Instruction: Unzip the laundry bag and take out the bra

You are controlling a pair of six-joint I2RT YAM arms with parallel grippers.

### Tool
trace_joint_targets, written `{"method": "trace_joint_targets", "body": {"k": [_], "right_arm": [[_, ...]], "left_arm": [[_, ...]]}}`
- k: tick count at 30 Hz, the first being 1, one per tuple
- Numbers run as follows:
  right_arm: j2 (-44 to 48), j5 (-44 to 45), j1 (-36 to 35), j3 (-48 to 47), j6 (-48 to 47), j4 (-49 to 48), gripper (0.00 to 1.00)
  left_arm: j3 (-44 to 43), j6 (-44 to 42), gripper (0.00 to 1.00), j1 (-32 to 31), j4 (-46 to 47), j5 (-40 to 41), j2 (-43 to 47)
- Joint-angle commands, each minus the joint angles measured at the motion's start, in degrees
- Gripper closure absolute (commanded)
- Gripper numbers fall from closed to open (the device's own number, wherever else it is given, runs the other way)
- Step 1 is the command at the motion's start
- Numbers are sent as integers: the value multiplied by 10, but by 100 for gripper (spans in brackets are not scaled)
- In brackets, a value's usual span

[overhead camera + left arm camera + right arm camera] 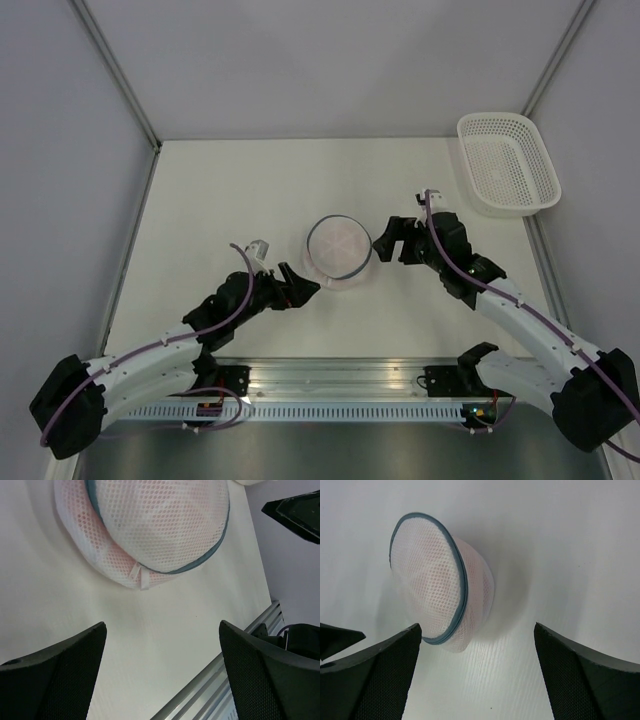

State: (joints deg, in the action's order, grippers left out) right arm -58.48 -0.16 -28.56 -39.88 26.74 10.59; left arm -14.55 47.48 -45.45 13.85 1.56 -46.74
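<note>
the left gripper [302,288] is wide open and empty, just beside the near-left edge of the laundry bag [338,250]. the right gripper [387,240], also wide open and empty, sits just right of it. the bag rests mid-table [220,200], zipped shut, with the pink bra [150,525] showing through the mesh.

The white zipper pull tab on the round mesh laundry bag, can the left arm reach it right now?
Probably yes. The left tool is open, facing the white pull tab on the round white mesh bag, with nothing between.
</note>
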Motion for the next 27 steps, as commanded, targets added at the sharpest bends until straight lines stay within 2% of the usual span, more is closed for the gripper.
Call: {"method": "trace_joint_targets", "body": {"k": [1,7,8,11,14,18,27], "right_arm": [[-1,-38,-7,16,4,0,2],[6,-53,-36,17,7,-17,2],[10,-54,-40,21,6,-21,2],[17,-54,-55,27,6,-21,2],[28,-59,-65,37,5,-22,2],[35,-57,-67,42,3,-24,2],[25,-63,-68,47,6,-38,2]], "left_arm": [[39,34,3,1,111,13,-24],[60,72,2,2,314,-8,-133],[59,75,2,4,371,-13,-164],[52,99,2,9,445,-36,-214],[36,106,2,11,451,-50,-232],[18,111,2,15,405,-37,-237],[-14,99,3,40,388,-24,-273]]}}
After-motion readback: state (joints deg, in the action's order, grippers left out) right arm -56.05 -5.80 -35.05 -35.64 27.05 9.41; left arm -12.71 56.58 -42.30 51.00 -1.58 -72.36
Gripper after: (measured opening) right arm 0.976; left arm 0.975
